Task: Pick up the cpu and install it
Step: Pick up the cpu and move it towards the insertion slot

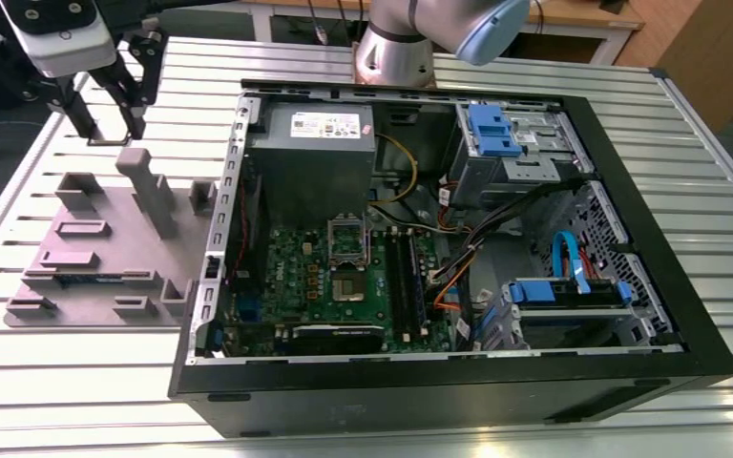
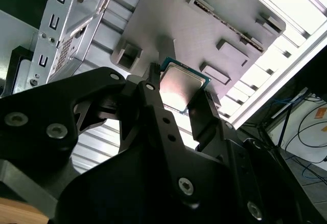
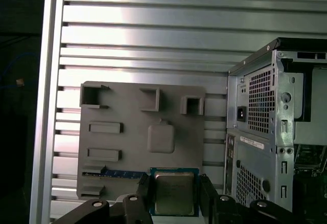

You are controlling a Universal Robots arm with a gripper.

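End effector point(image 1: 112, 129): fingers closed on two opposite edges of the cpu, which leaves its metal top uncovered.
Cpu point(image 3: 173, 192): held flat in the air above the grey holder tray point(image 3: 117, 147); the edge grip probably keeps it level.
Computer case point(image 1: 469, 382): lies open on the desk point(image 1: 61, 363) beside the tray, its motherboard point(image 1: 341, 277) facing up, probably for access from above.
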